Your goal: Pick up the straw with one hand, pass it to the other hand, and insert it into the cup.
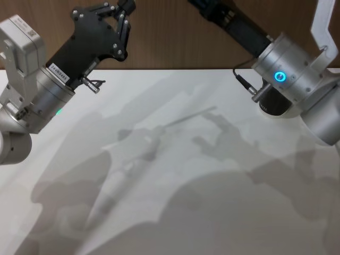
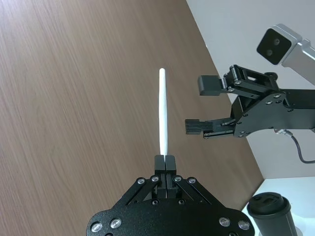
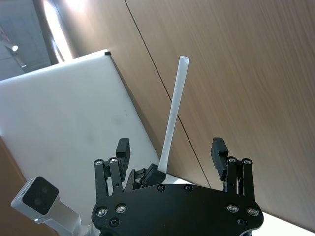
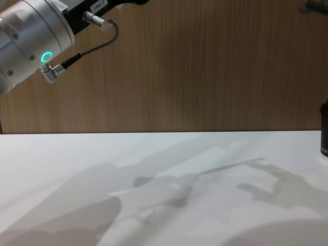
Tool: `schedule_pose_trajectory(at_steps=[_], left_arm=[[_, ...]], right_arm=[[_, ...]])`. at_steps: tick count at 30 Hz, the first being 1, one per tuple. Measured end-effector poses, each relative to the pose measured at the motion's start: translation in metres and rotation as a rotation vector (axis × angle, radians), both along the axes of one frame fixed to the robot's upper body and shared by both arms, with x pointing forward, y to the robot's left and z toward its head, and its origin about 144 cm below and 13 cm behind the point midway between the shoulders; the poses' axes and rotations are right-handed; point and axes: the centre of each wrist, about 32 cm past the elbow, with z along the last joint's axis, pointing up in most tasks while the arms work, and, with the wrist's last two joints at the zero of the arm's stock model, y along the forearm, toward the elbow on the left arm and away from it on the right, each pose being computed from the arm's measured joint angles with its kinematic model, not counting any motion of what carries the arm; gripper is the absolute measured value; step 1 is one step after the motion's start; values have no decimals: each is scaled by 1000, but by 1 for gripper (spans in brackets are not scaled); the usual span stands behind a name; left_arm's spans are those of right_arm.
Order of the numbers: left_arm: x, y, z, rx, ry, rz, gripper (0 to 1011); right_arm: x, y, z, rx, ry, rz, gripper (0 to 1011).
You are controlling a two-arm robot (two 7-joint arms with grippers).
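Left gripper (image 2: 165,162), raised off the table (image 1: 175,212), pinches one end of the straw (image 2: 163,108), which juts straight out beside the right gripper (image 2: 203,105), whose spread fingers stay clear of it.

wood-panel wall (image 4: 205,66) behind | white table (image 1: 170,223) | soft grey shadows on top
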Motion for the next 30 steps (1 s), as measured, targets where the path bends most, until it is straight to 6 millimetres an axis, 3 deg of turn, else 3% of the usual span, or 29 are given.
schedule_pose_trajectory(at_steps=[30], left_arm=[[0,0,0,0,0,0,10]], right_arm=[[37,6,2,51,13,34,1001]])
